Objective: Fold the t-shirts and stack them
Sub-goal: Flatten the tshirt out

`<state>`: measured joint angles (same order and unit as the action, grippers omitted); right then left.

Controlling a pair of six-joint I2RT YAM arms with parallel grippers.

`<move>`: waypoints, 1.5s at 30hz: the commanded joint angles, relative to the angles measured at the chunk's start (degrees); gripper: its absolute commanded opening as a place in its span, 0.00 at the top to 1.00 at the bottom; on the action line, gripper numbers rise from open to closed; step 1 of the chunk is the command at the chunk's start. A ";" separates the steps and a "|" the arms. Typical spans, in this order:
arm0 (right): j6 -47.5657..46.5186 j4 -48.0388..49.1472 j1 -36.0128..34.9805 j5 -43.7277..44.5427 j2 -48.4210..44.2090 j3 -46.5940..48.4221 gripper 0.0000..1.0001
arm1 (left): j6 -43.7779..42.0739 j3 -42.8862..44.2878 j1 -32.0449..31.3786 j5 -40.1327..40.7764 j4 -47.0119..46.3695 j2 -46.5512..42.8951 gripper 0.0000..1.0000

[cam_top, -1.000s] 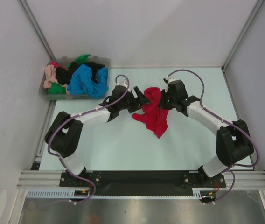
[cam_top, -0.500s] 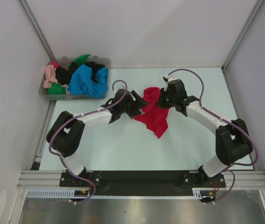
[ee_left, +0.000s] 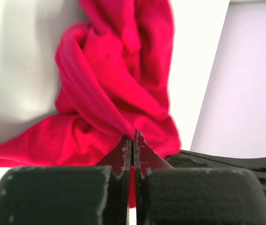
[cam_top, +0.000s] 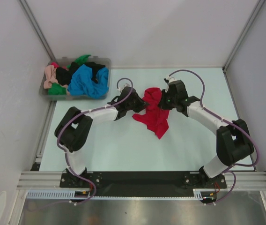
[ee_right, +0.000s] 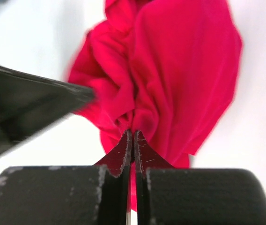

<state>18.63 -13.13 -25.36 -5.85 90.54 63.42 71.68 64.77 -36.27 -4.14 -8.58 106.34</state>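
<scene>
Pinching soft creased red t-shirt, both jaws closed on folds

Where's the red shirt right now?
Top view: the red t-shirt sits crumpled at mid-table, right of the grey bin, pinched from both sides by the two arms' shut jaws.

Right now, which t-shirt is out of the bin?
The red t-shirt: it alone sits crumpled out on the table, while the other shirts are heaped in the grey bin.
</scene>
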 commanded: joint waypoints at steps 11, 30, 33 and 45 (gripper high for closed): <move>-7.38 -11.74 2.69 0.14 -6.87 9.17 1.00 | -31.91 17.48 4.63 15.65 27.10 -25.81 1.00; -8.35 -27.74 6.63 14.01 -14.07 37.93 1.00 | -54.01 51.68 5.77 41.22 54.02 -38.40 1.00; -8.35 -28.80 10.07 8.33 -15.21 33.37 1.00 | -55.42 51.15 6.39 41.32 53.84 -38.84 1.00; -5.62 -36.27 11.30 5.76 -17.76 25.79 1.00 | -50.66 36.74 6.48 23.31 50.34 -36.03 1.00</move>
<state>12.16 -49.04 -14.68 0.16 76.66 87.70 21.30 101.93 -30.09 24.47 46.06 71.33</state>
